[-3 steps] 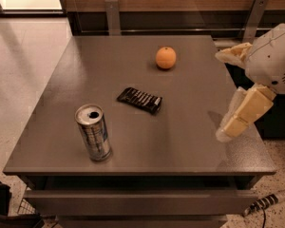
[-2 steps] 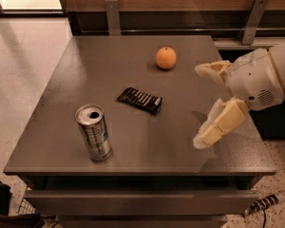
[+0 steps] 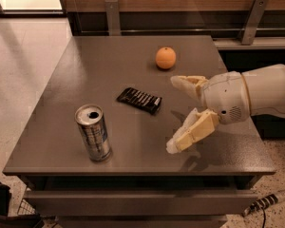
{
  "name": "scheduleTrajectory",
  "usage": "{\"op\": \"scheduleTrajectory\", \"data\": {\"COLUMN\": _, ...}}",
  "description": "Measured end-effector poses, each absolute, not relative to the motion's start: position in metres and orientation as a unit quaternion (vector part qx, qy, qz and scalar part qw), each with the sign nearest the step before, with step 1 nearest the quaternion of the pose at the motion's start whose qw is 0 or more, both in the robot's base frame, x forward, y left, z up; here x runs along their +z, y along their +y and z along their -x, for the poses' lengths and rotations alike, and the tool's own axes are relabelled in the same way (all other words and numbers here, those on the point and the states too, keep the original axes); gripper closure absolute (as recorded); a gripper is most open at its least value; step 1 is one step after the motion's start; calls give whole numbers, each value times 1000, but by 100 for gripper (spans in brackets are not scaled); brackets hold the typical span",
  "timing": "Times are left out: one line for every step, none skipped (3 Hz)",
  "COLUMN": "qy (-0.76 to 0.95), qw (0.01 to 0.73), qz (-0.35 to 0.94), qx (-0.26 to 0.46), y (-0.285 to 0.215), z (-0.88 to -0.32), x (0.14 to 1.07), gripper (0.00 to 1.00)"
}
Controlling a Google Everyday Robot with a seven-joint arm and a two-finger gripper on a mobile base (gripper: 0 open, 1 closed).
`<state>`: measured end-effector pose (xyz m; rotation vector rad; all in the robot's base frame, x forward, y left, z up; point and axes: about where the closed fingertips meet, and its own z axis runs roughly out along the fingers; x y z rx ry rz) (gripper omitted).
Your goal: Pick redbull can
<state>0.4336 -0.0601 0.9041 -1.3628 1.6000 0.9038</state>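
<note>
The redbull can point(image 3: 93, 132) stands upright near the front left of the grey table point(image 3: 76, 80). It is slim and silver, with blue-and-silver sides and a dark hole in its shiny top. My gripper point(image 3: 173, 113) hangs above the table's right half, to the right of the can and well apart from it. Its two cream fingers point(image 3: 192, 132) are spread wide and point left. It holds nothing.
A flat dark snack wrapper point(image 3: 139, 100) lies in the middle of the table, between the can and my gripper. An orange point(image 3: 165, 58) sits toward the back. A wooden wall with metal brackets point(image 3: 112, 15) runs behind the table. A cable point(image 3: 266, 202) lies on the floor at the front right.
My gripper has moved left from the table's right edge toward the middle, closer to the can. The can, the wrapper and the orange have not moved.
</note>
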Motion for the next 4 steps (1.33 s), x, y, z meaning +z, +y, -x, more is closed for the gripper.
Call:
{"op": "scheduleTrajectory", "data": {"qy": 596, "qw": 467, "qz": 541, "qx": 366, "y": -45, "z": -428, "x": 908, "gripper": 0}}
{"op": "scheduleTrajectory", "data": {"qy": 573, "qw": 488, "qz": 553, "qx": 358, "y": -39, "z": -425, "x": 913, "gripper": 0}}
{"op": "scheduleTrajectory", "data": {"qy": 577, "qw": 484, "qz": 551, "qx": 360, "y": -39, "z": -425, "x": 913, "gripper": 0}}
{"op": "scheduleTrajectory", "data": {"qy": 585, "qw": 471, "qz": 551, "qx": 364, "y": -25, "z": -424, "x": 904, "gripper": 0}}
